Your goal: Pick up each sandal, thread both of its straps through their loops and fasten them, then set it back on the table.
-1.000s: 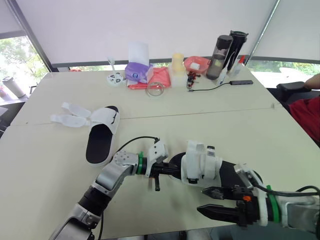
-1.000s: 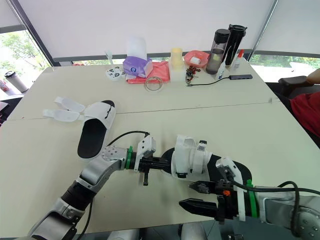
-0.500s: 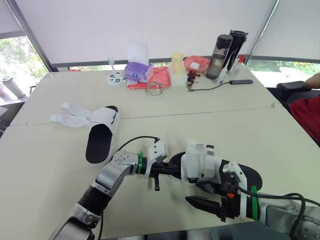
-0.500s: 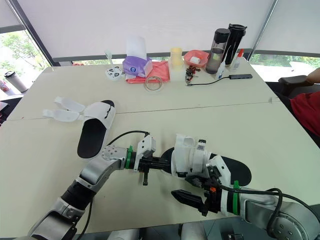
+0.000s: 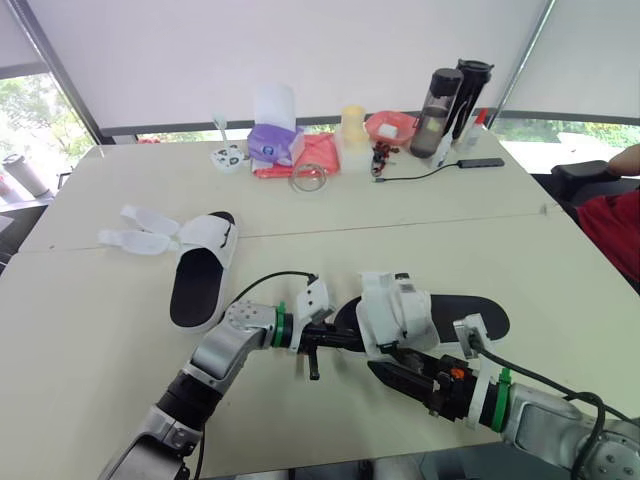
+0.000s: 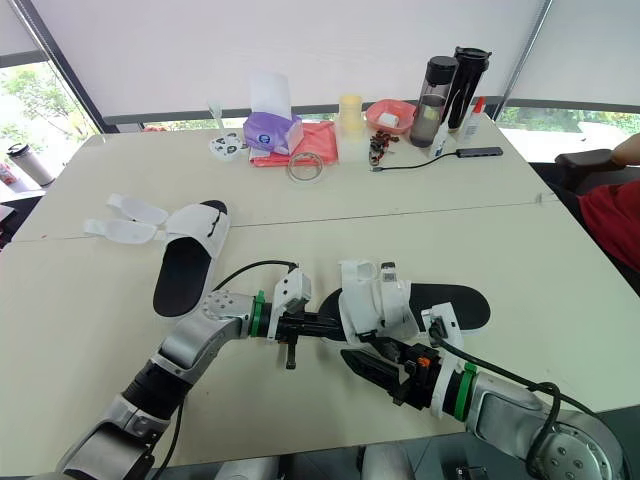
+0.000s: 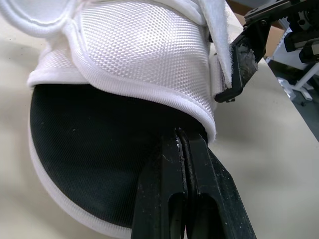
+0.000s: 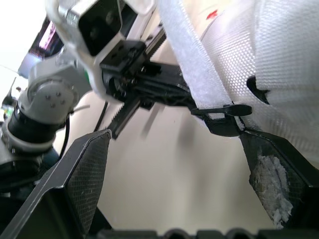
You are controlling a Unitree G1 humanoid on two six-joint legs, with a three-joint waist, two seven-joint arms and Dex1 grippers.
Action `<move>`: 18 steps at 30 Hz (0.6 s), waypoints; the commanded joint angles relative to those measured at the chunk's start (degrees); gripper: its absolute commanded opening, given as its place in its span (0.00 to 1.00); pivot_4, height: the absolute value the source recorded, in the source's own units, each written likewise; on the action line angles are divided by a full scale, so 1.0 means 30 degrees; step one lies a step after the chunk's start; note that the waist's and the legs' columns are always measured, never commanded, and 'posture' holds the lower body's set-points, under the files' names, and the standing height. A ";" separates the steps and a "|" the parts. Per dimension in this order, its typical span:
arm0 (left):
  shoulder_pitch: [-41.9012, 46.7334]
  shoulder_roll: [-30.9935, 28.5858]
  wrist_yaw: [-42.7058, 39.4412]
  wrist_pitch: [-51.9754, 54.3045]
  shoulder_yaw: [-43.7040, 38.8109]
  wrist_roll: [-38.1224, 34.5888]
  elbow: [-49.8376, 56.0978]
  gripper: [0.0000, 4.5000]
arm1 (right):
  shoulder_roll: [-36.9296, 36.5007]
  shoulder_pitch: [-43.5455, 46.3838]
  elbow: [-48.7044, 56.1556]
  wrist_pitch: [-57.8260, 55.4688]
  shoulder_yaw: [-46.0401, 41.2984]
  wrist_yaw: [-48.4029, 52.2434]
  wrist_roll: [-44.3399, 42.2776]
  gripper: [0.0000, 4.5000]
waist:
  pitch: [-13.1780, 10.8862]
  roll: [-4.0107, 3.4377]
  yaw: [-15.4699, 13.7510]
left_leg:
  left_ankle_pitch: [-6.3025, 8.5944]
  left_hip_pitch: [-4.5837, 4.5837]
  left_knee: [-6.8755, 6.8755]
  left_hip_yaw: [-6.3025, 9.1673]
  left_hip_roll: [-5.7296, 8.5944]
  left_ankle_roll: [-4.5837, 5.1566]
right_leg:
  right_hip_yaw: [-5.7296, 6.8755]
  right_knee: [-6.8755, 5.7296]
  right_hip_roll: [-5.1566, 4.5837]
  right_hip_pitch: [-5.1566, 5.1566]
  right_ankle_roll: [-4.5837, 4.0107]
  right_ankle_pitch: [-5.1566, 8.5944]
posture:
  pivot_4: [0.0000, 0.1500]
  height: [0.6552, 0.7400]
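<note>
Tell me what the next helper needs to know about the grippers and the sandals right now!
Left gripper: shut on the near sandal, at the front edge of its white upper.
Right gripper: open, fingers either side of that sandal's loose strap.
Far sandal lies on the table, straps spread open.
Done: no strap visibly fastened.
Left: thread and fasten the near sandal's straps, then the far sandal's.

no text, label or number can be read anywhere.
</note>
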State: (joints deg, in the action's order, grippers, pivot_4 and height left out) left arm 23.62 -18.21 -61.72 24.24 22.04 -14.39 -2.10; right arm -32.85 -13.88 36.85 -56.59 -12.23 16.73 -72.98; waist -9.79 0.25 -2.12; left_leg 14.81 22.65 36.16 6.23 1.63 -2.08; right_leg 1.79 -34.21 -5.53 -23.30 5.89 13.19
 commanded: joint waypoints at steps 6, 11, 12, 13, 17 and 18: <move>-0.0049 0.0042 -0.0076 0.0035 0.0458 0.0313 -0.0448 0.00 | 0.1415 -0.0227 -0.0107 0.1621 -0.0664 -0.1410 -0.1917 0.47 | -0.0006 -0.0016 -0.0010 | -0.0001 -0.0002 0.0000 -0.0002 -0.0001 0.0001 | -0.0004 -0.0002 0.0002 0.0001 -0.0001 -0.0001 | 1.00 1.00; -0.0085 0.0062 0.0002 0.0014 0.0441 0.0345 -0.0438 0.00 | 0.1569 -0.0928 -0.0318 0.1693 -0.0390 -0.1631 -0.2631 0.01 | -0.0015 -0.0032 -0.0013 | -0.0001 0.0000 -0.0004 0.0000 -0.0001 0.0002 | -0.0004 -0.0002 0.0003 0.0001 -0.0012 -0.0006 | 1.00 1.00; -0.0103 0.0066 0.0027 0.0013 0.0433 0.0339 -0.0431 0.00 | 0.1481 -0.1142 -0.0329 0.1660 -0.0233 -0.1458 -0.2443 0.01 | -0.0014 -0.0032 -0.0016 | -0.0001 0.0000 -0.0004 0.0000 0.0000 0.0002 | -0.0007 -0.0002 0.0003 0.0001 -0.0022 -0.0013 | 1.00 1.00; -0.0115 0.0069 0.0048 0.0009 0.0424 0.0332 -0.0431 0.00 | 0.1415 -0.1316 -0.0351 0.1654 -0.0081 -0.1339 -0.2250 0.01 | -0.0014 -0.0032 -0.0015 | -0.0001 -0.0001 -0.0004 0.0001 0.0001 0.0002 | -0.0006 -0.0003 0.0003 0.0002 -0.0021 -0.0012 | 1.00 1.00; -0.0121 0.0073 0.0076 -0.0011 0.0402 0.0318 -0.0449 0.00 | 0.1212 -0.1660 -0.0413 0.1660 0.0229 -0.1118 -0.2004 0.01 | -0.0011 -0.0036 -0.0010 | -0.0001 -0.0004 -0.0003 0.0001 0.0001 0.0002 | -0.0006 -0.0004 0.0003 0.0005 -0.0018 -0.0010 | 1.00 1.00; -0.0145 0.0076 0.0095 -0.0013 0.0410 0.0322 -0.0421 0.00 | 0.1194 -0.1792 -0.0481 0.1688 0.0237 -0.1059 -0.1937 0.01 | -0.0011 -0.0036 -0.0009 | -0.0001 -0.0006 -0.0002 0.0001 0.0001 0.0002 | -0.0007 -0.0005 0.0004 0.0007 -0.0017 -0.0009 | 1.00 1.00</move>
State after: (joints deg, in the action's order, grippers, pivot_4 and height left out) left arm 23.79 -17.94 -61.71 23.43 21.99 -14.31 -2.72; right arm -28.98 -18.66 33.72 -51.51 -12.44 12.06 -77.80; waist -9.83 0.14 -2.14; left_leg 14.80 22.63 36.15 6.24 1.64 -2.08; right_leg 1.77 -34.22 -5.52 -23.28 5.84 13.16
